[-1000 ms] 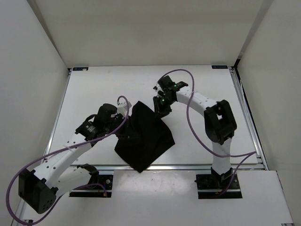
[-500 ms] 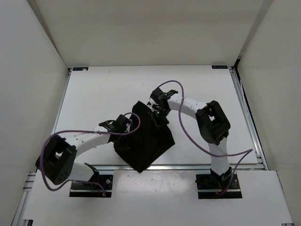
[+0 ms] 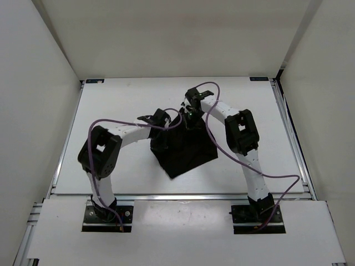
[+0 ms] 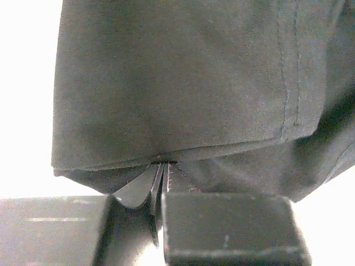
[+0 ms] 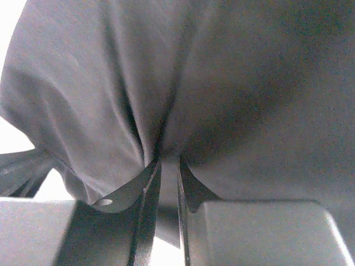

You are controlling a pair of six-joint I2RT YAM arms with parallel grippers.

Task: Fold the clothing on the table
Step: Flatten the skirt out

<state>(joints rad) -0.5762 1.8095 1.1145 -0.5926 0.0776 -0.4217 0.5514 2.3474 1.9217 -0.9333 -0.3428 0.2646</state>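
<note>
White walls (image 3: pixel 166 33) close in on three sides of the white table (image 3: pixel 111 105), which has a metal rail (image 3: pixel 292 145) along its right edge. Near the middle of that surface, a little towards the near edge, sits the clothing (image 3: pixel 186 152), a plain black matte garment bunched into a roughly square heap whose far side is down at the table. Both arms reach inward to that far edge, and purple cables (image 3: pixel 209 87) loop along them. The left gripper (image 3: pixel 168 126) meets the cloth at its far left corner, and the right gripper (image 3: pixel 187 123) is just beside it at the far right, the two close together. From the left wrist camera, the left gripper (image 4: pixel 161 173) has its fingers (image 4: pixel 136 191) clenched on the lower edge of the clothing (image 4: pixel 166 83), where a stitched hem runs down the right side of the fabric and the layers hang above the jaws. From the right wrist camera, the right gripper (image 5: pixel 166 165) has its fingers (image 5: pixel 130 194) pressed nearly together with a fold of the clothing (image 5: pixel 233 83) gathered between them, creases fanning upward from the pinch. A sliver of bright table shows at the left of both wrist views.
</note>
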